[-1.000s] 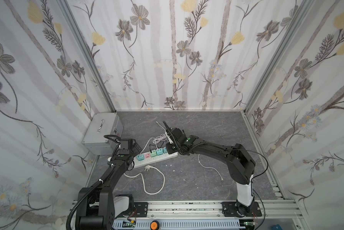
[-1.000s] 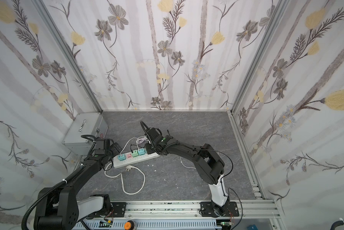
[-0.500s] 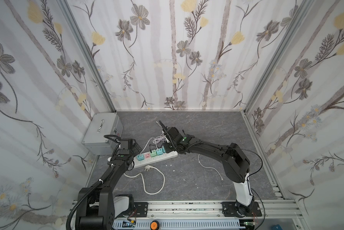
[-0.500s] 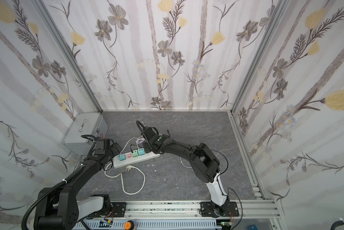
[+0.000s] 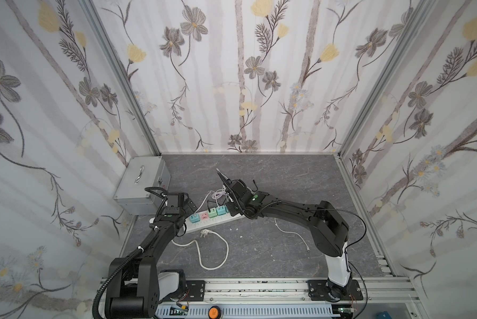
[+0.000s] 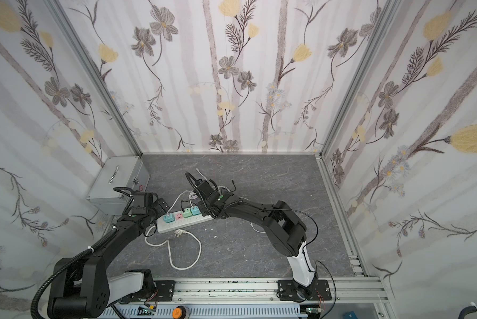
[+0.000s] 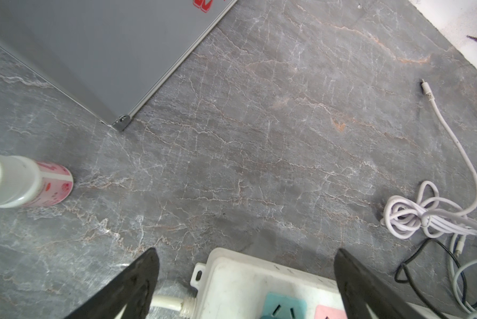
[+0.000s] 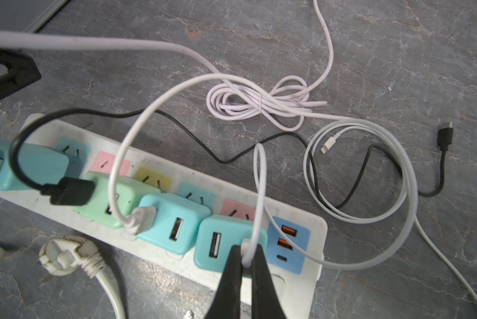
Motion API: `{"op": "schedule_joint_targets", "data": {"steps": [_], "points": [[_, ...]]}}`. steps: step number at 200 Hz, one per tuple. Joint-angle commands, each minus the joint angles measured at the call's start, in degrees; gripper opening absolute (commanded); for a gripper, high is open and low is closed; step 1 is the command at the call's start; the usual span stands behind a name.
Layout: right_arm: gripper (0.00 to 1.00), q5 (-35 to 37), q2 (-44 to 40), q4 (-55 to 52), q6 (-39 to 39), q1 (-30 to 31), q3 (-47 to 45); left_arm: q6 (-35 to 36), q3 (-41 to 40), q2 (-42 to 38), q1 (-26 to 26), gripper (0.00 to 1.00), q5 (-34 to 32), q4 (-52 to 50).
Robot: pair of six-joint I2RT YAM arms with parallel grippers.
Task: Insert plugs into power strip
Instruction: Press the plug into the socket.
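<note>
4 plugs [image 8: 174, 221], teal/mint, upright in row on white pwr strip [image 8: 292, 287].

We look into a robot test cell rather than a lived-in room: behind the aluminium rail [image 5: 259, 285] that carries two black robot arms [image 5: 295, 211], a grey marble-print bench [image 5: 273, 248] is boxed on three sides by floral-papered panels [image 5: 232, 82] in metal corner posts [image 5: 121, 80].

Fingers [image 8: 228, 284] tight on white cable [image 8: 264, 176] at teal plug [image 8: 232, 229]
</note>
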Motion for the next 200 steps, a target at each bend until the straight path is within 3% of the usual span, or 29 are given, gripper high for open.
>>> {"op": "schedule_joint_targets", "data": {"steps": [1,53,146,186,200], "points": [[0.04,-5.01,-0.44,-7.22,-2.34,0.50,-0.49,-0.07,0.07,0.20,0.03,1.00,-0.36,0.24],[0.08,-5.55,0.87,-8.04,-3.06,0.41,1.89,0.04,0.24,0.51,0.03,1.00,-0.18,0.40],[0.06,-6.54,9.81,-19.44,-4.34,0.50,7.26,0.31,0.64,1.26,0.03,1.00,0.52,0.59],[0.05,-3.25,7.09,-18.46,-4.83,0.28,3.39,1.84,1.91,2.60,-3.16,1.00,-0.83,0.41],[0.10,-1.79,4.29,-16.31,-3.98,-0.16,0.97,2.44,2.95,3.97,-4.49,1.00,-2.01,0.73]]}}
